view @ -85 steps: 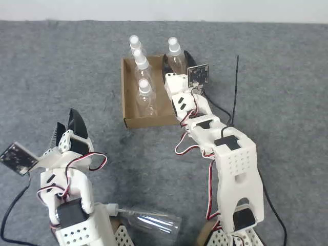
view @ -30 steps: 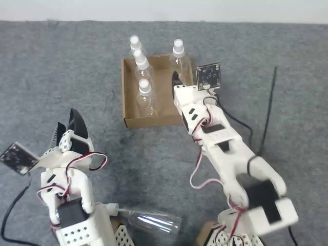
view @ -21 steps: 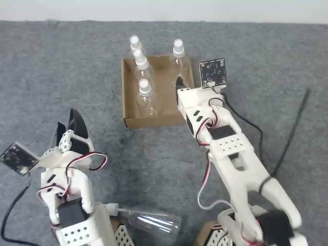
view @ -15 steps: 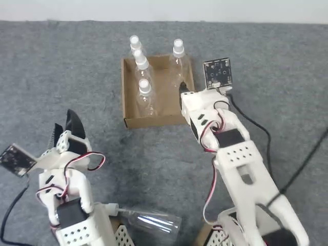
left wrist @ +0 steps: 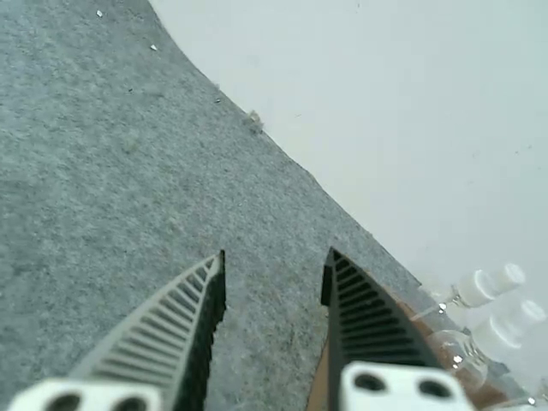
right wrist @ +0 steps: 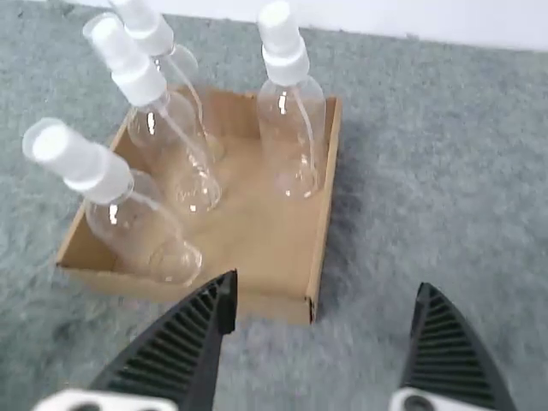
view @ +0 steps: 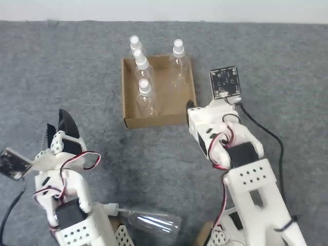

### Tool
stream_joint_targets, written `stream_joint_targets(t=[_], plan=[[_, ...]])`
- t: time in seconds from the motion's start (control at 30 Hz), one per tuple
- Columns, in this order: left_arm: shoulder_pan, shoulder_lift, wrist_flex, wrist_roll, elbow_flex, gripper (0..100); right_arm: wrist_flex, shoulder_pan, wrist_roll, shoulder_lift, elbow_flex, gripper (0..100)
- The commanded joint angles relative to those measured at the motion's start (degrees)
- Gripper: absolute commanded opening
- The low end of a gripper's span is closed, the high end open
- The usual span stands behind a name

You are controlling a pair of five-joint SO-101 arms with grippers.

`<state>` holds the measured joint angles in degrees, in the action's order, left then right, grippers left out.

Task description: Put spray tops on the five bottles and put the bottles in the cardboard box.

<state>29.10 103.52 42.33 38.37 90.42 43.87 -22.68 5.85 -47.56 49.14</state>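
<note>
now: right claw (right wrist: 325, 287) spread, empty, at 5 o'clock of cardboard box (view: 154, 122) | left claw (left wrist: 276, 254) spread | four topped bottles (view: 145, 95) boxed, 12 o'clock | fifth bottle (view: 151, 221) lying, 6 o'clock of counter (view: 287, 61) | next, likely: pinch it mid-body, avoid crushing

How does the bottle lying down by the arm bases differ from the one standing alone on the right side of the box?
The lying bottle rests on its side on the grey mat, outside the cardboard box; the lone bottle stands upright inside it. The lone bottle's white spray top is plainly on; the lying bottle's neck is against an arm base, too hidden to judge. Both are clear plastic.
</note>
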Motion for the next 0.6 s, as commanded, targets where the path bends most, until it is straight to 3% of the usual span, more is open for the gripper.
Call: stream_joint_targets(t=[0.0, 0.57], plan=[[0.18, 0.97, -2.11, 0.09, -0.66, 17, 6.02, -4.79, -4.92, -4.97, -0.62, 26.4], [5.54, 0.97, -2.46, 0.35, -0.92, 17, 21.23, -29.58, -7.03, -10.15, -0.53, 26.4]])
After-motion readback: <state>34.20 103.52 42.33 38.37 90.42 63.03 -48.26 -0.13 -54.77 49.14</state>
